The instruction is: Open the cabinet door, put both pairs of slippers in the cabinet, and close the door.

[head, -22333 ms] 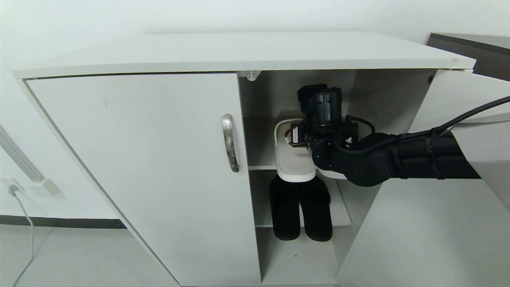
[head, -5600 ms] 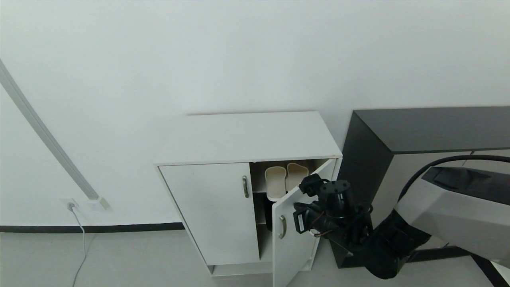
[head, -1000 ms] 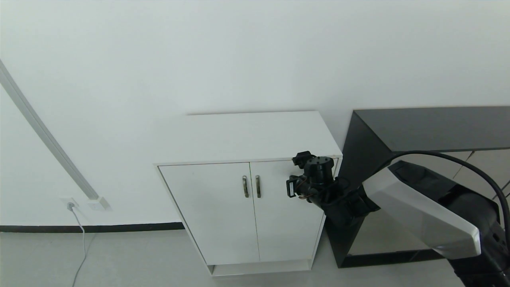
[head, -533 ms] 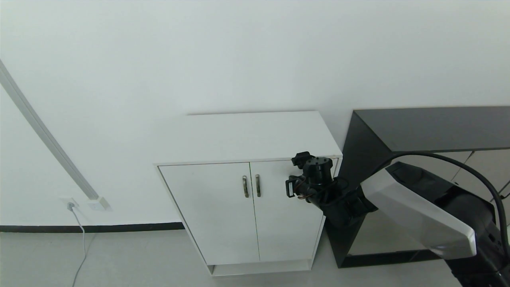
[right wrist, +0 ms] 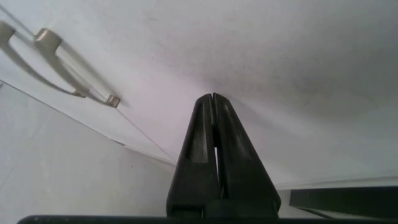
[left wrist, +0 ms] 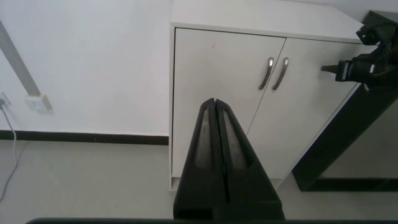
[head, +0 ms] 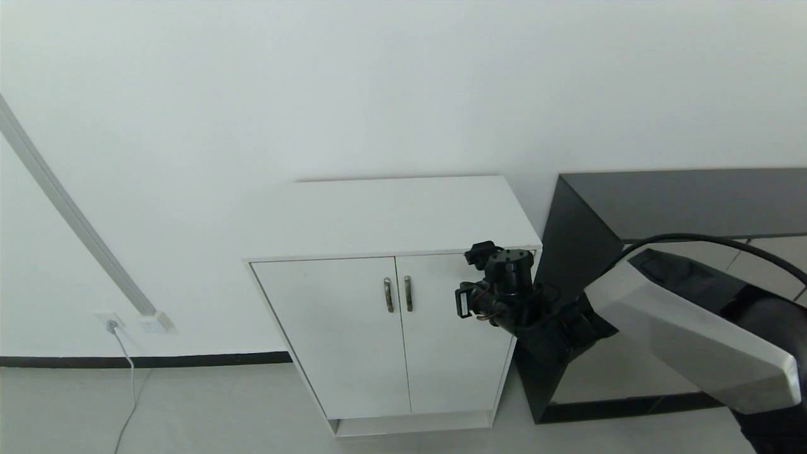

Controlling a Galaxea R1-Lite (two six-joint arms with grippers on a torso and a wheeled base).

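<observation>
You have a white wall across the back and a grey floor below it; a black sideboard stands against the wall, just beside the right flank of the white cabinet. Both cabinet doors are shut flush; the left door and the right door meet at the middle seam, so nothing inside is visible to you. A grey conduit runs slantwise down the wall to the left, well apart from the cabinet. Your right gripper points at the face of the right door, between its handle and its hinge edge; its fingers are pressed together and hold nothing; whether the tip touches the door you cannot tell. Your left gripper hangs well back from the cabinet, aimed toward the left door, fingers likewise together and empty. The two metal handles stand upright side by side at the seam; a socket with a cable sits low on the wall.
</observation>
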